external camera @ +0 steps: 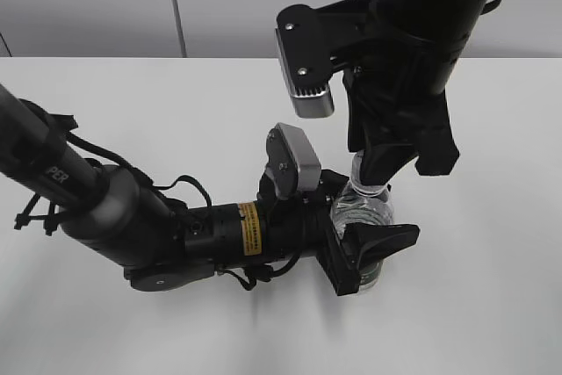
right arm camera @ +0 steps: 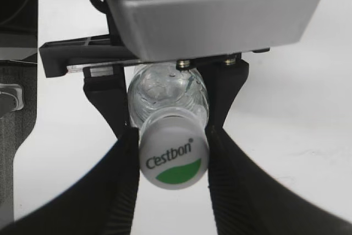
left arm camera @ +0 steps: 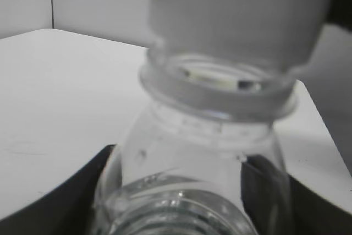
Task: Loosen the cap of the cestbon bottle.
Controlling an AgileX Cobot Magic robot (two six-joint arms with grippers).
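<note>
Cestbon bottle point(external camera: 362, 208) stands upright on the white desk point(external camera: 176, 111), right of centre in the exterior view.

Left pincer point(external camera: 373, 248) reaches in low from the left, arm nearly horizontal. Its black fingers point(external camera: 386, 239) sit on either side of the clear bottle body and press against it — closed on the bottle. In the left wrist view the ribbed shoulder and neck ring of the bottle point(left arm camera: 209, 152) fill the frame, dark finger edges at both lower corners.

Right pincer point(external camera: 373, 177) comes down from above onto the bottle top. In the right wrist view its two black fingers point(right arm camera: 118, 185) touch opposite sides of the cap point(right arm camera: 174, 155) — closed on the cap. Cap top is white, with "Cestbon" lettering and a green half-moon. Below it the clear bottle point(right arm camera: 168, 94) is seen end-on, the left pincer's fingers flanking it.

Cap sits on the bottle neck; whether the thread is loose, I cannot tell.
</note>
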